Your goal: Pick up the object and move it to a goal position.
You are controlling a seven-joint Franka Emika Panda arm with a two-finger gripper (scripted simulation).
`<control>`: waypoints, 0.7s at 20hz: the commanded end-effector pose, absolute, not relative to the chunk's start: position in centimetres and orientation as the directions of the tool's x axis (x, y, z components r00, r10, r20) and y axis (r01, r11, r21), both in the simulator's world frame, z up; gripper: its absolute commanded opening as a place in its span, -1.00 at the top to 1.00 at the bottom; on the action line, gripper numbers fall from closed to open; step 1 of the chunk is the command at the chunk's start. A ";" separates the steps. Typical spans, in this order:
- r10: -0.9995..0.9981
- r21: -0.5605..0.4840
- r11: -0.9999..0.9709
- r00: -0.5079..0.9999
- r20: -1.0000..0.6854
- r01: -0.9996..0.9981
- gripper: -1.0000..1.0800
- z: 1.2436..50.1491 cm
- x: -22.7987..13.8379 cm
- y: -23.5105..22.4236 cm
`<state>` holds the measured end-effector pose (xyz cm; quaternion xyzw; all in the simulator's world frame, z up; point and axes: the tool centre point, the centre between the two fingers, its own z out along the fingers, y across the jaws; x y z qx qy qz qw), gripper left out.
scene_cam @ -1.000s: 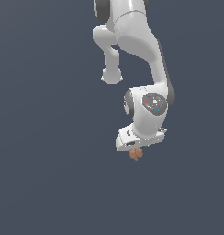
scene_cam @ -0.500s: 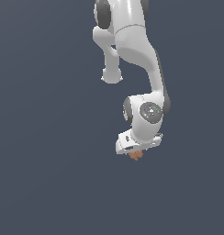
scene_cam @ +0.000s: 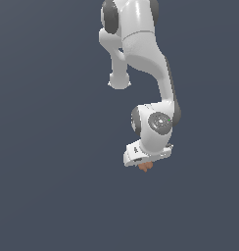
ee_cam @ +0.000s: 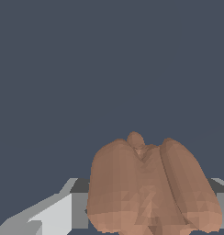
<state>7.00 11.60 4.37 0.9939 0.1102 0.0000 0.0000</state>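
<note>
The object (scene_cam: 145,166), an orange-brown, lumpy blob with two rounded lobes and a small knob between them (ee_cam: 150,188), sits just under the white gripper (scene_cam: 147,164), mostly hidden by it in the exterior view. In the wrist view it fills the space between grey-white finger parts, so the gripper looks clenched on it. The arm (scene_cam: 141,59) is smooth and glossy white with dark joints against a plain slate-blue backdrop.

My arm (scene_cam: 141,54) reaching down from the top of the exterior view, my gripper (scene_cam: 145,161) at its lower end, the object (scene_cam: 145,167) directly beneath, touching my gripper, close before my wrist camera (ee_cam: 150,188)
</note>
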 end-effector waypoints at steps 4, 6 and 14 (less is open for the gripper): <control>0.219 0.000 -0.976 0.976 0.000 0.219 1.00 4.4 7.0 11.6; 0.219 0.000 -0.976 0.976 0.000 0.219 1.00 4.4 7.0 11.6; 0.219 0.000 -0.976 0.976 0.000 0.219 1.00 4.7 6.9 9.4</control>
